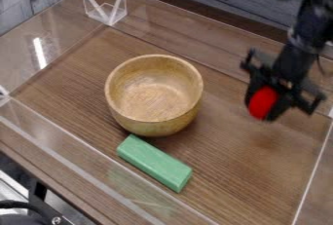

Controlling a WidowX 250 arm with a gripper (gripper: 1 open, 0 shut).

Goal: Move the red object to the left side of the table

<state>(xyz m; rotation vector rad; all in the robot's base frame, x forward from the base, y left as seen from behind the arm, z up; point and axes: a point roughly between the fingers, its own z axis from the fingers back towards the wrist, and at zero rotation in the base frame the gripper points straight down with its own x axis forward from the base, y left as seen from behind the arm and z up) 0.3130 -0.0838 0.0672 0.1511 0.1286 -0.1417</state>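
Because the arm comes in from the top right corner of the view, you see only its lower part; the rest is cut off by the frame. Its black gripper (pixel 268 100) is blurred, so you cannot make out the individual fingers clearly. They point down and sit clamped together on the red object (pixel 264 101), which shows as a small bright red blob between the dark parts. Any green tip on it is hidden or too smeared to tell. Whether the red object hangs clear of the table (pixel 247 161) or touches it is hard to judge; it appears slightly raised above the wood near the right edge.

You have one arm, one gripper and one red object. You also have one wooden bowl (pixel 155 93), round and pale, standing upright near the middle of the table, to the left of the gripper and apart from it. Its inside looks bare. One green block (pixel 155 163), flat and rectangular, lies just in front of the bowl toward the near edge, angled diagonally, close to the bowl but not clearly touching it.

Low clear walls (pixel 78 156) border the dark wood-grain table; they are see-through and show mostly as bright edges and glare. One small clear stand-like piece (pixel 104 7) sits at the far left corner, its shape hard to read. The near left corner of the view is cut off.
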